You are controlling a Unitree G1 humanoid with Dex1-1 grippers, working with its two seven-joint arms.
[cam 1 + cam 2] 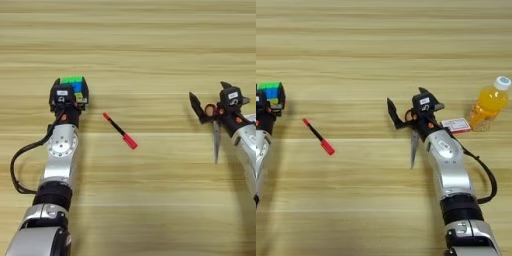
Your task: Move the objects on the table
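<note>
Light wooden counter (130, 45), plank grain running horizontally, fills the view. Right arm enters from 5 o'clock; its right pincer (409, 107) stands with fingers spread, one finger tip to the left and the other behind the wrist block, over the red handles of the scissors (414, 137). The silver blades point toward 6 o'clock, lying just left of the forearm. Whether a finger touches the handles cannot be told. Left arm enters from 7 o'clock; its left pincer (68, 95) is at 9 o'clock, holding the multicoloured puzzle cube (74, 86) between its fingers. Orange juice bottle (487, 105) with white cap at 3 o'clock. Pen (120, 130), black with red cap, lies diagonally between the arms, apart from both, cap toward 5 o'clock. Small red and white card (456, 124) lies just left of the bottle's base.
</note>
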